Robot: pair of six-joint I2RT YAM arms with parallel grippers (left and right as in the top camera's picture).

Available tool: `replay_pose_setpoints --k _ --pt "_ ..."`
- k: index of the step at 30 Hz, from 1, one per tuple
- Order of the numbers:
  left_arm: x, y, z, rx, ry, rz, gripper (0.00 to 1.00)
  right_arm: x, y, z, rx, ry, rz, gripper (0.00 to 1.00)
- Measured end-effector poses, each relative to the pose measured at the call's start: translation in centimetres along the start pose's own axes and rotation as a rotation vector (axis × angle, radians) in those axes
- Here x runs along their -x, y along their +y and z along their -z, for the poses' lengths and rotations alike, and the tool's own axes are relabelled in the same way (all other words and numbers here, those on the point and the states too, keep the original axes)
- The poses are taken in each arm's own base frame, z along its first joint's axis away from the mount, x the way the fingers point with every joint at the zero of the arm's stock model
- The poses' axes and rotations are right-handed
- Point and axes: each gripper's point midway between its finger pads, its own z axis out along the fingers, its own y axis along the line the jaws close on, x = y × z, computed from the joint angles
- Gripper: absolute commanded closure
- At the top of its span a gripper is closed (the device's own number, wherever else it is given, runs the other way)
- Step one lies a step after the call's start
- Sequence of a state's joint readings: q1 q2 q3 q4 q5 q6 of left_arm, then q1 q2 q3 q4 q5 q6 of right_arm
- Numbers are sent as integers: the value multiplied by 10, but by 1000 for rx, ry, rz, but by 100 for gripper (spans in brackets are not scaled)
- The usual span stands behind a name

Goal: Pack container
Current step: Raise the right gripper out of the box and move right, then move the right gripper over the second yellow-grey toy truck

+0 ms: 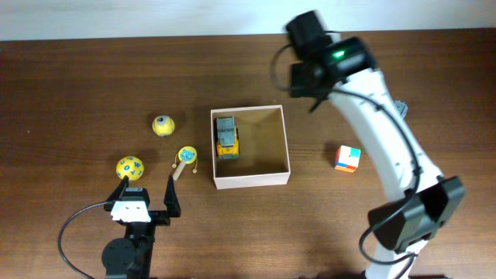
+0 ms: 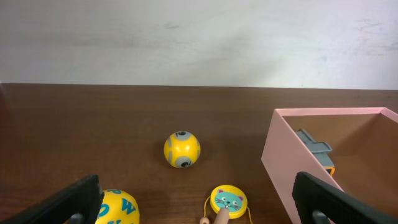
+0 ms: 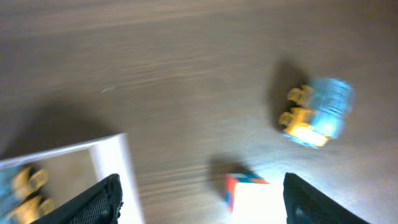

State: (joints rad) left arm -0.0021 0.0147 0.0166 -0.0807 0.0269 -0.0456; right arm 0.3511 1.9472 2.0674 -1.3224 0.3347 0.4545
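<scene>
The container (image 1: 252,180) sits mid-table, white outside and tan inside, with a yellow and grey toy truck (image 1: 227,137) lying by its left wall. My left gripper (image 1: 147,190) rests open near the front left. Its fingers straddle a lettered yellow ball (image 2: 118,208) and a cat-face rattle drum (image 2: 228,200) without touching them. The container's wall (image 2: 280,155) shows to its right. My right gripper (image 3: 205,196) hangs open and empty, high above the table right of the container (image 3: 118,162). A coloured cube (image 3: 249,193) lies far below it.
A yellow ball with an eye (image 1: 163,125) lies left of the container. The coloured cube (image 1: 348,158) sits to the container's right. A blue and yellow toy (image 3: 317,112) lies beyond the cube, partly hidden under the right arm in the overhead view. The right wrist view is blurred.
</scene>
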Motion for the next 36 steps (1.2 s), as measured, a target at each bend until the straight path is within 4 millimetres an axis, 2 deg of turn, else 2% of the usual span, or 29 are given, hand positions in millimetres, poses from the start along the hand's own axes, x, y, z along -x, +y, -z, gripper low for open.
replay_pose_setpoints --k 3,4,5,6,8,14,17,22,26,31,36 --pt "0 0 0 0 0 0 1 10 -49 -13 -56 26 -126 22" --pt "0 0 0 0 0 0 1 13 -64 -17 -67 33 -166 18" --pt "0 0 0 0 0 0 1 15 -76 -20 -76 38 -199 6" --pt "0 0 0 0 0 0 1 17 -89 -24 -84 46 -235 1" --pt "0 0 0 0 0 0 1 18 -111 -29 -95 59 -300 1" --pt "0 0 0 0 0 0 1 7 -156 -56 -86 130 -441 1" --pt "0 0 0 0 0 0 1 -8 -176 -80 -96 175 -496 1" --pt "0 0 0 0 0 0 1 -34 -193 -122 -110 214 -546 1" --pt "0 0 0 0 0 0 1 -54 -195 -148 -117 238 -558 2" --pt "0 0 0 0 0 0 1 -55 -193 -162 -108 209 -563 3" --pt "0 0 0 0 0 0 1 -42 -194 -166 -95 153 -571 3"
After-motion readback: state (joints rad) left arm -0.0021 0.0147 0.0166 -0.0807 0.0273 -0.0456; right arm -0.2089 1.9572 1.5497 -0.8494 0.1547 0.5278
